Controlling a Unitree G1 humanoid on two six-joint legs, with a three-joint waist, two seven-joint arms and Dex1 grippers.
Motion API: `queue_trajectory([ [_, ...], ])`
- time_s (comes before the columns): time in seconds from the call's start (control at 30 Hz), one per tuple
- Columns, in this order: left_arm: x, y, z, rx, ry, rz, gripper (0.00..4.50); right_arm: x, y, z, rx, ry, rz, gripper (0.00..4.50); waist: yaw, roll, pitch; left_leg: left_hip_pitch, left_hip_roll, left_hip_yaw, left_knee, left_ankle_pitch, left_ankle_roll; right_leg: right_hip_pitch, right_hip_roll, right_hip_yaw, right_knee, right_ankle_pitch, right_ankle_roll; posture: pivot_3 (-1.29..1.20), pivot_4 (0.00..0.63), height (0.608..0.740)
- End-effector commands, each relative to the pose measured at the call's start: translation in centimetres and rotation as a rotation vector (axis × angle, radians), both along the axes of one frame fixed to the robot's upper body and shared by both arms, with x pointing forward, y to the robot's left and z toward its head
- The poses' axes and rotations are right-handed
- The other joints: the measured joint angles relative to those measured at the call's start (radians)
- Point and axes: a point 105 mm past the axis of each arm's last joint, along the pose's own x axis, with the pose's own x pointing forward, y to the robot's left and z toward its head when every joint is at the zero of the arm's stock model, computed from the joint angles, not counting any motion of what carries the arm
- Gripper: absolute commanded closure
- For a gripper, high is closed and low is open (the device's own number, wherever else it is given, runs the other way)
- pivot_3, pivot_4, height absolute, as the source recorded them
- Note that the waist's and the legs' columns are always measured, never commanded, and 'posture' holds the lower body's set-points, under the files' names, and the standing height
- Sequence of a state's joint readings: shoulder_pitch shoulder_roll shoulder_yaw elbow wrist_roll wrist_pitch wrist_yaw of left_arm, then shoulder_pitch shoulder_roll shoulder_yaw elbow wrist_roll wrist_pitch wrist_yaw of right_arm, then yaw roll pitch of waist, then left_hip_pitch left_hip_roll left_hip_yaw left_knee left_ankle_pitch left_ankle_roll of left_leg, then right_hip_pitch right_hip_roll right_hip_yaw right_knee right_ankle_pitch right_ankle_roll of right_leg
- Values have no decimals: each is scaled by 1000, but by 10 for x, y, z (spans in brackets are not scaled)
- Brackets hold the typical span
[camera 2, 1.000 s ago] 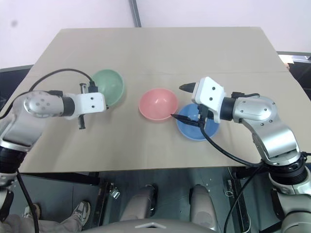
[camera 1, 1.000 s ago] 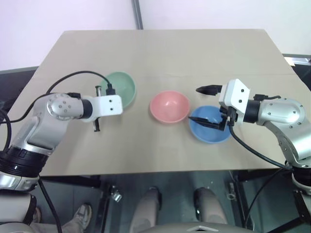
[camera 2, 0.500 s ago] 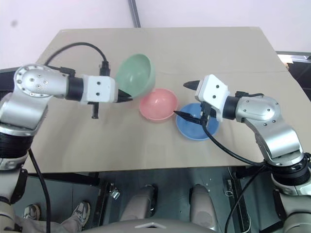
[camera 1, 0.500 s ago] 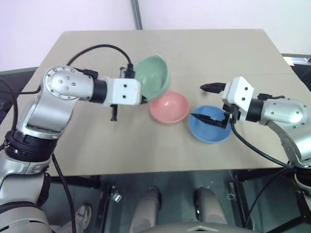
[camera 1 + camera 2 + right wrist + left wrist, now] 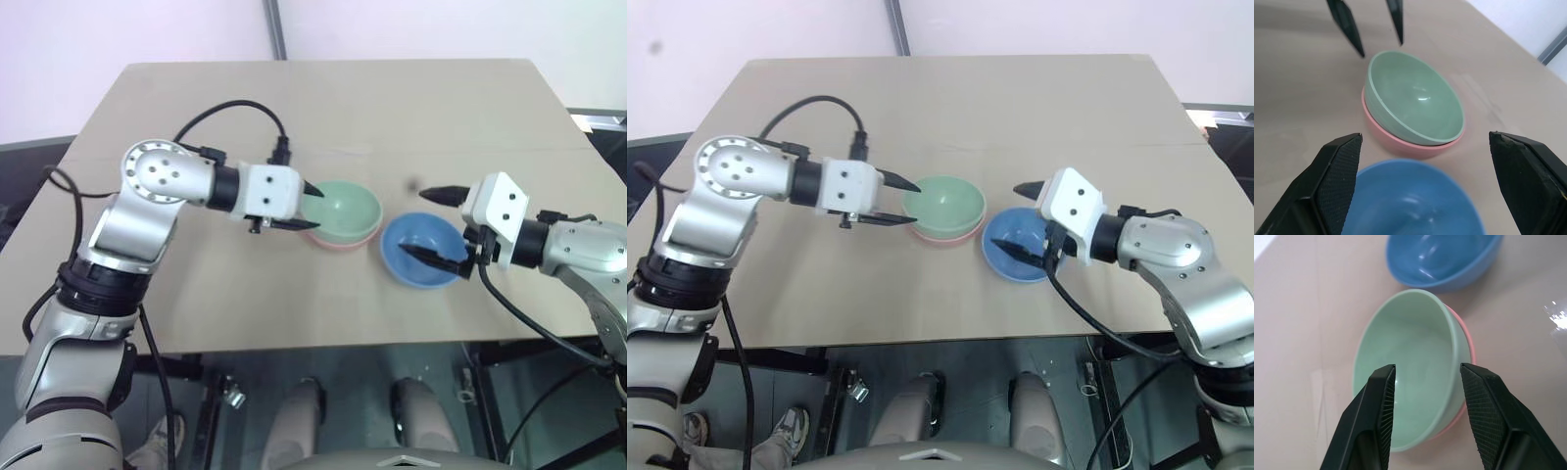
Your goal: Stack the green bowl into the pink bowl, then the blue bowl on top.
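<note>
Change: a second ago the green bowl [image 5: 343,210] sat alone on the table's left part, then hung tilted in the left gripper [image 5: 303,207]; it now rests inside the pink bowl [image 5: 331,242], and the left gripper has let go

Meaning for the task: the first stacking step looks done; the blue bowl [image 5: 421,252] is yet to go on top

Green bowl: nested slightly off-centre in the pink one (a crescent of pink rim shows along one side); it seems to sit a touch tilted, though the wrist views leave that uncertain

Pink bowl: mid-table, on the surface, just beside the blue bowl; whether their rims touch is hard to say

Blue bowl: upright on the table, on the robot's right of the stack

Left gripper: fingers parted, empty, tips just over the green bowl's left rim

Right gripper [image 5: 439,224]: spread wide, holding nothing; one finger above the blue bowl's far rim, the other over its hollow

Materials and shapes: three small round bowls of one size, smooth and plain with a faint sheen; finger pads [image 5: 1385,401] black and cross-hatched; table [image 5: 323,108] flat, matte, pale tan
</note>
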State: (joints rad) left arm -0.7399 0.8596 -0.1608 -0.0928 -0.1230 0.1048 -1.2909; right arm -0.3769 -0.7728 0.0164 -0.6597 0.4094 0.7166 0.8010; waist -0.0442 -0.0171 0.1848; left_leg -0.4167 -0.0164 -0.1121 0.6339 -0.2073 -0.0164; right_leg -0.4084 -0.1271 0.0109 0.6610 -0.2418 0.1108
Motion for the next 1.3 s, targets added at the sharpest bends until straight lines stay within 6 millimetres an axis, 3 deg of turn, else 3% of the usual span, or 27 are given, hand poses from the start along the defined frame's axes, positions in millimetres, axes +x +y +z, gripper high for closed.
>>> queue_trajectory([
  [0.03, -12, 15, 25, -280, 53, 37, 2219, -17, -1, -3, -19, 42, 27, 0, 0, 0, 0, 0, 0, 0, 0, 0, 0, 0, 0, 0, 0, 0, 0, 0, 150, 740],
  [0.17, -21, 44, 16, -376, 90, 123, 2219, -22, -6, -23, -66, 126, 8, 0, 2, 0, 0, 1, 2, 0, 0, 0, 0, 0, 1, 0, 0, 0, 0, 0, 150, 740],
  [0.27, -39, 52, 10, -455, 349, 112, 1427, -21, -10, -33, -92, 158, -9, 0, 3, 0, 0, 1, 3, 0, 0, 0, 0, 1, 2, 0, 0, 0, 0, 0, 150, 740],
  [0.37, -39, 58, 12, -509, 295, 143, 30, -19, -13, -42, -111, 185, -22, 0, 8, 0, 0, 2, 3, -1, 1, 0, 0, 1, 3, 0, 0, 0, 0, 0, 150, 740],
  [0.5, -46, 62, 7, -564, 361, 132, 30, -16, -18, -53, -141, 223, -31, 0, 7, -1, 0, 2, 3, 0, 1, 0, 0, 2, 3, 1, 0, 1, -1, 0, 150, 740],
  [0.6, -58, 60, 0, -523, 450, 73, 0, -14, -21, -65, -172, 255, -32, 824, 7, -1, 0, 2, 3, 0, 1, 0, 0, 2, 4, 1, 0, 1, -2, 0, 150, 740],
  [0.67, -62, 59, -3, -496, 486, 48, 0, -13, -23, -75, -204, 267, -33, 1843, 6, -1, 0, 2, 3, -1, 1, 0, 0, 2, 4, 1, 0, 1, -2, 0, 150, 740],
  [0.73, -66, 58, -3, -480, 507, 19, 0, -10, -25, -80, -227, 255, -41, 2496, 6, -1, 0, 2, 3, 0, 1, 0, 0, 2, 4, 1, 0, 1, -2, 0, 150, 740],
  [0.77, -68, 58, -4, -460, 517, -1, 0, -9, -26, -81, -227, 250, -45, 3096, 6, -1, 0, 2, 3, 0, 1, 0, 0, 2, 4, 1, 0, 1, -2, 0, 150, 740],
  [0.83, -72, 59, -4, -435, 541, -24, 0, -7, -27, -80, -225, 231, -51, 4160, 6, -1, 0, 2, 3, 0, 1, 0, 0, 2, 4, 1, 0, 1, -2, 0, 150, 740],
  [0.87, -74, 60, -6, -409, 552, -35, 0, -5, -27, -78, -222, 212, -54, 4343, 5, -2, -2, 2, 3, 0, 1, 0, 0, 2, 4, 1, 0, 1, -2, 0, 150, 740],
  [1.03, -79, 65, -16, -326, 580, -61, 0, -1, -21, -63, -190, 122, -29, 4343, 3, -3, -2, 3, 5, 0, 1, 0, 0, 3, 6, 2, -1, 1, -2, 0, 150, 740],
  [1.13, -76, 72, -23, -314, 576, -41, 0, -12, 5, -26, -81, 59, 115, 4343, 0, -2, -1, 3, 5, 1, 1, 0, 0, 2, 6, 2, -1, 2, -3, 0, 150, 740],
  [1.3, -79, 83, -35, -291, 601, 0, 0, -15, 31, 2, -38, -11, 229, 4343, 3, -1, -1, 2, 7, 1, 1, 0, 0, 1, 8, 2, -1, 2, -4, 0, 150, 740],
])
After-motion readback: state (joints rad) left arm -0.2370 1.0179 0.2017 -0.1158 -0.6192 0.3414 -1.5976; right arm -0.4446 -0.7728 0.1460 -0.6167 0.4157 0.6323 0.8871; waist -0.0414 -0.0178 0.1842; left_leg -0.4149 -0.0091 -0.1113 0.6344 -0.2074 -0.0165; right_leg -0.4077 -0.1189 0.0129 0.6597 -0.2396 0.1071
